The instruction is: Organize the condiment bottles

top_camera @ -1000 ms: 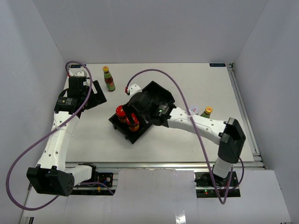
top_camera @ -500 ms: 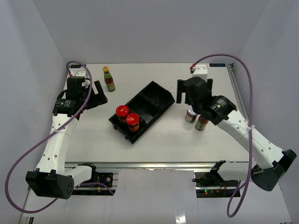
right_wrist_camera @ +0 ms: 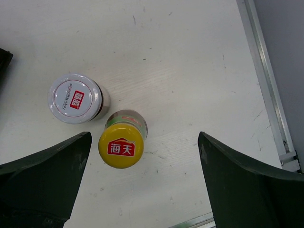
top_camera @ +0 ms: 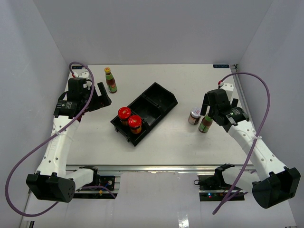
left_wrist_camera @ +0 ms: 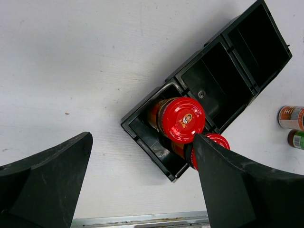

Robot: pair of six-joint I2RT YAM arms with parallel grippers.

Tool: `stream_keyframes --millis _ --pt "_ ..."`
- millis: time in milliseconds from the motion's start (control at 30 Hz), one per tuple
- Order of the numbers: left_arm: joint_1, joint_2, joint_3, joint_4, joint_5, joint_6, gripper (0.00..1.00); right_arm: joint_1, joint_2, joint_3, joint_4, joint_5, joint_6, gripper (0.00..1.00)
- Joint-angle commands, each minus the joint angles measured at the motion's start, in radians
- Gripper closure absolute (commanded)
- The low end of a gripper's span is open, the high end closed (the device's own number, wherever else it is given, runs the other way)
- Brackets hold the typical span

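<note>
Only the overhead view shows the far yellow-capped bottle (top_camera: 110, 80), alone at the counter's (top_camera: 166, 137) far left. The right wrist view shows the second yellow-capped bottle (right_wrist_camera: 121, 145) just beside the single white-lidded jar (right_wrist_camera: 76, 99), below the spread, empty right fingers (right_wrist_camera: 247, 185). Two red-lidded jars (left_wrist_camera: 181, 119) sit at the black tray's (left_wrist_camera: 216, 92) near end. The left fingers (left_wrist_camera: 47, 180) are spread wide and hold nothing.

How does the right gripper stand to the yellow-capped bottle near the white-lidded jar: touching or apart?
Apart. In the right wrist view, bare table shows between the yellow-capped bottle and each finger of the open right gripper.
</note>
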Motion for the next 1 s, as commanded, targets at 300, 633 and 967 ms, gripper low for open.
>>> stream_keyframes --millis 300,633,967 --pt "0.006 -0.027 -0.028 0.011 0.009 -0.001 0.02 -0.02 0.003 -0.116 0.217 -0.078 -0.061 0.18" --pt "0.006 -0.011 -0.012 0.008 0.003 0.002 0.02 -0.02 0.02 -0.129 0.255 -0.056 -0.085 0.4" --pt "0.006 0.002 0.007 0.008 0.012 -0.007 0.02 -0.02 0.014 -0.076 0.176 -0.021 -0.102 0.85"
